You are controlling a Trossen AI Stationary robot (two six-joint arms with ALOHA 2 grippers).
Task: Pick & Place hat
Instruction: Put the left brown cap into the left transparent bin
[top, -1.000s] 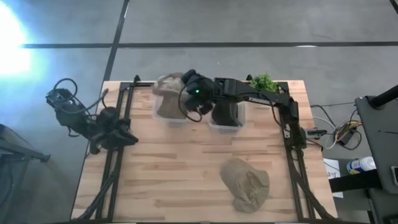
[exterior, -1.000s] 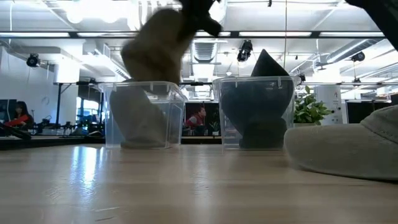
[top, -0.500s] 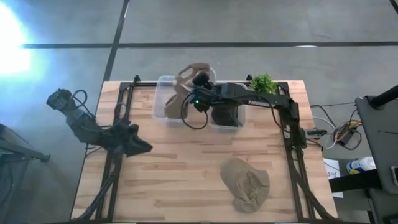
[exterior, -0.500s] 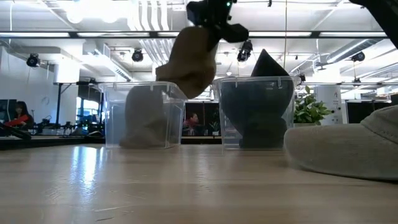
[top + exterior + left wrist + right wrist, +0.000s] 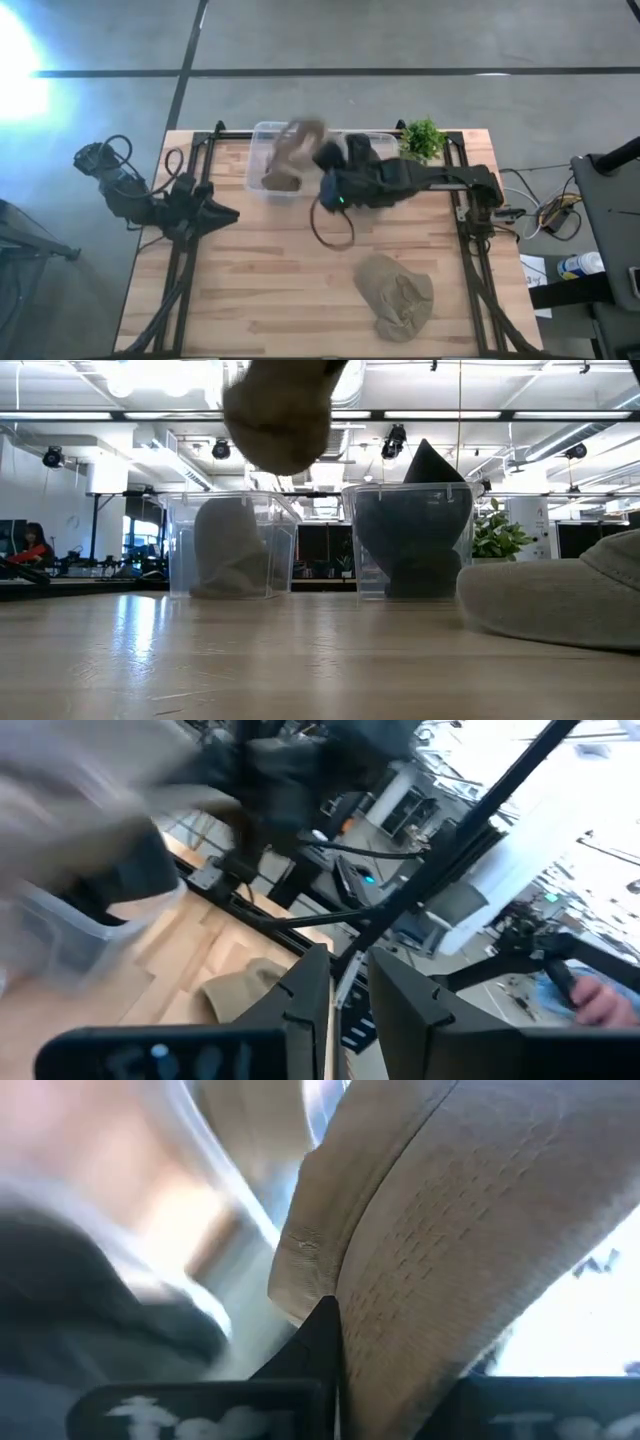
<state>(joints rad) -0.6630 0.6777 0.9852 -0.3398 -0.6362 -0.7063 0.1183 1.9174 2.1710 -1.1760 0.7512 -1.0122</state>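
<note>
My right gripper (image 5: 316, 157) holds a tan hat (image 5: 295, 140) in the air above the left clear bin (image 5: 257, 135) at the far side. In the low view that hat (image 5: 280, 408) hangs blurred above the bins. A second tan hat (image 5: 233, 548) sits inside the left bin, and dark hats (image 5: 412, 545) fill the right bin (image 5: 388, 138). A third tan hat (image 5: 396, 294) lies on the table's near right part. My left gripper (image 5: 228, 213) waits part open near the left edge, touching nothing. My right gripper is shut on the tan hat's cloth (image 5: 420, 1250), which fills the wrist view on both sides of a dark finger (image 5: 325, 1335). Which part of the hat it has cannot be told. The hat is lifted clear and hangs from the gripper over the left bin.
A small green plant (image 5: 422, 135) stands at the far right corner behind the bins. Black frame rails (image 5: 190, 180) run along both table sides. Bare wood (image 5: 280, 280) lies between the bins and the near edge.
My right gripper, still shut on the tan hat, has swung from over the left bin toward the far edge and then drawn back toward the near edge, carrying the hat higher and closer to the low camera. My left arm has shifted a little toward the far edge.
</note>
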